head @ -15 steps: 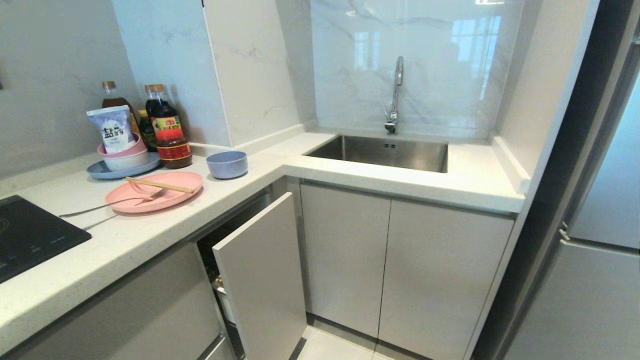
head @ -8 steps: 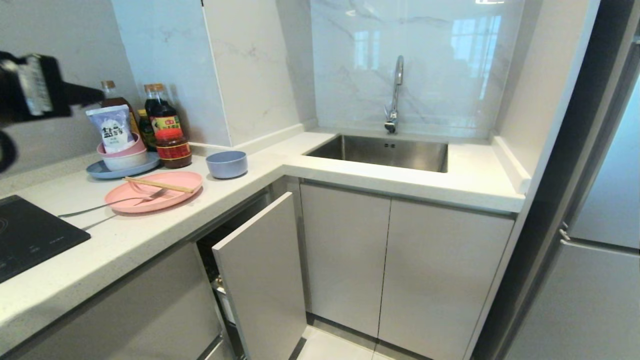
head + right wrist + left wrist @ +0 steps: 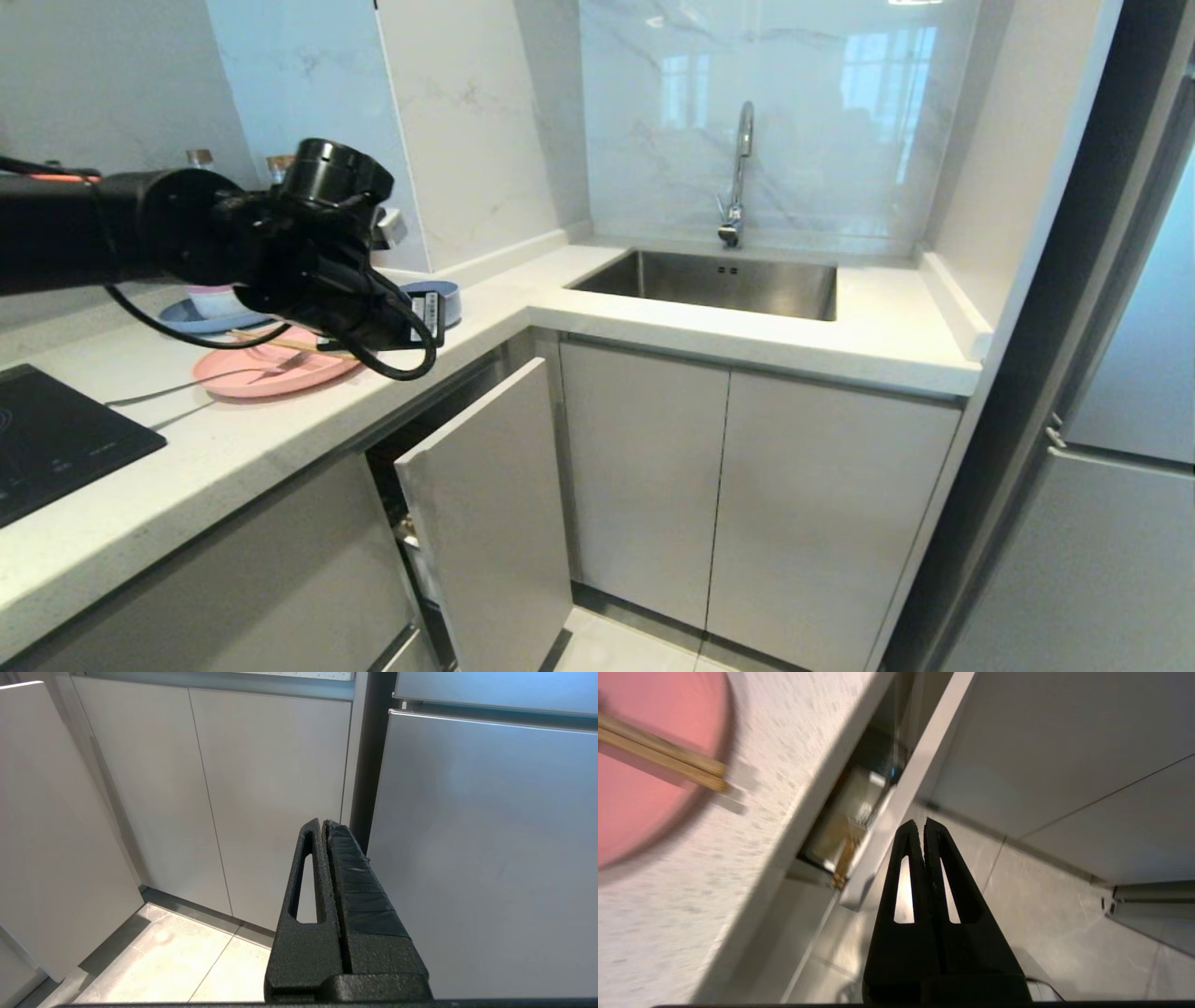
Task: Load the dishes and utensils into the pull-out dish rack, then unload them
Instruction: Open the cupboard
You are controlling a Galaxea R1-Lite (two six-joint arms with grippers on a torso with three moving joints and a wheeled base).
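Left gripper [image 3: 923,823], fingers pressed together and empty, hangs past the counter edge above the pull-out dish rack [image 3: 896,798], barely drawn out; its front's top edge runs just beyond the tips. Dishes sit on the counter.

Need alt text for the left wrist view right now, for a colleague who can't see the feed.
The left gripper, shut and empty, points down past the counter edge at the part-open dish rack's pale door front, with wooden and metal rack parts visible in the gap. Beside it on the speckled counter, chopsticks lie across the pink plate; grey floor tiles lie below.
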